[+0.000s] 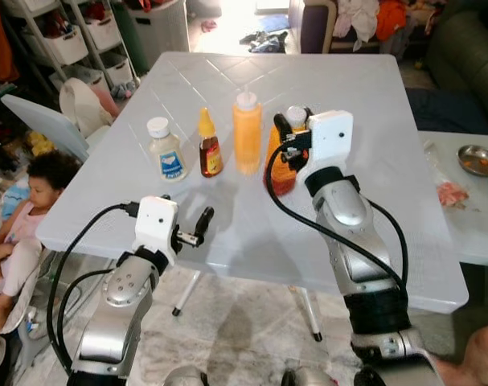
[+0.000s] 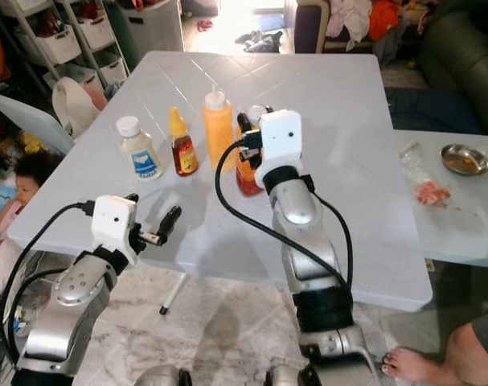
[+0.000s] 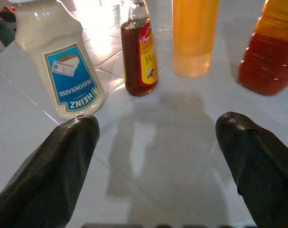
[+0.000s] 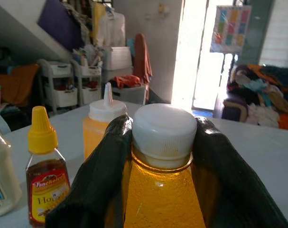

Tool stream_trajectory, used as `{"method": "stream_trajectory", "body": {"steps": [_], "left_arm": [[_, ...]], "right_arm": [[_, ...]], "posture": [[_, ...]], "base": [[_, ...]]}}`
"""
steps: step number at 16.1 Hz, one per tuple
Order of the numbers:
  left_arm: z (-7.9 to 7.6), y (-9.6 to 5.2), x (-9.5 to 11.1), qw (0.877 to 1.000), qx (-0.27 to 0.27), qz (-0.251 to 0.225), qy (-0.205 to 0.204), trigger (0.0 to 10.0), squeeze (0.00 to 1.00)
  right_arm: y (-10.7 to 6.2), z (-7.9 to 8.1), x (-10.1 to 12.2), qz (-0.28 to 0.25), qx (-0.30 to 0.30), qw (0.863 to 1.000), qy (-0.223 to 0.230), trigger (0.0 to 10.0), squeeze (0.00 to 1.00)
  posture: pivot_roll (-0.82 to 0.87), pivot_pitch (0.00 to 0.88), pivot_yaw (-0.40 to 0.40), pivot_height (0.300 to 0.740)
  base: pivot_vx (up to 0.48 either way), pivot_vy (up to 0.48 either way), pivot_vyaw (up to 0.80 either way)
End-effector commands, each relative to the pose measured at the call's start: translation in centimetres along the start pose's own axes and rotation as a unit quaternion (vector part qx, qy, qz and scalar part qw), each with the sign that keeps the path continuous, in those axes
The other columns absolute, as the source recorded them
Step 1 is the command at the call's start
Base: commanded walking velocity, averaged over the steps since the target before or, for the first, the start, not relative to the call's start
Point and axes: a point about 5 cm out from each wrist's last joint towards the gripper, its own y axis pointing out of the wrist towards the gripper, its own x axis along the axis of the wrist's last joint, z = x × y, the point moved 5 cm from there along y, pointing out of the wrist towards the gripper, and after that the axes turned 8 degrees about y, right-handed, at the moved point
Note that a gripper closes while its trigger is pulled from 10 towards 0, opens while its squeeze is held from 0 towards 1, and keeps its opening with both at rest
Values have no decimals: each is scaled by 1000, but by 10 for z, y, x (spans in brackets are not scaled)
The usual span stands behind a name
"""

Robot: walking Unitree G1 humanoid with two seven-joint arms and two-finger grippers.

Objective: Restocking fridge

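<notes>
Standing on the desk in a row, four bottles are still awaiting restocking: the orange-red bottle is being clamped at its neck by the right gripper, while the left gripper is being held apart, empty, near the mayonnaise.

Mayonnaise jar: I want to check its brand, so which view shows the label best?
Left wrist view: the mayonnaise jar is close, its Heinz label legible though upside down. Eye views show it small; right wrist view shows just an edge.
</notes>
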Motion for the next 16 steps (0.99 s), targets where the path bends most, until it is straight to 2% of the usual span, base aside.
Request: {"method": "stream_trajectory", "body": {"steps": [1,4,8,9,10,11,12,16], "left_arm": [[-1,2,2,1000,-6,-5,6,10000,0],[-3,5,2,1000,-8,-7,7,10000,0],[-5,7,2,1000,-8,-9,6,10000,0],[-5,7,2,1000,-8,-10,5,10000,0],[-5,7,2,1000,-7,-11,5,10000,0],[-5,7,2,1000,-8,-11,4,10000,0],[-5,7,2,1000,-8,-11,4,10000,0],[-7,6,1,1000,-10,-10,4,10000,0]], "right_arm": [[-1,2,10,-2,-8,1000,-12,10000,0],[-4,-7,10,19,-32,999,-25,10000,0],[-9,-13,0,49,-44,997,-25,10000,0],[-11,-13,-3,56,-46,997,-21,10000,545],[-12,-13,-5,65,-49,997,-18,10000,714],[-13,-13,-5,69,-49,996,-16,10000,933],[-14,-12,-6,70,-49,996,-15,10000,1000],[-13,-9,-9,68,-34,997,-29,10000,1000]], "posture": [[37,0,49,740],[30,0,44,740],[27,0,38,740],[26,0,38,740],[26,0,38,740],[25,0,38,740],[25,0,39,740],[25,0,39,740]], "base": [[0,0,0],[0,0,0],[0,0,0],[0,0,0],[0,0,0],[0,0,0],[0,0,0],[0,0,0]]}}
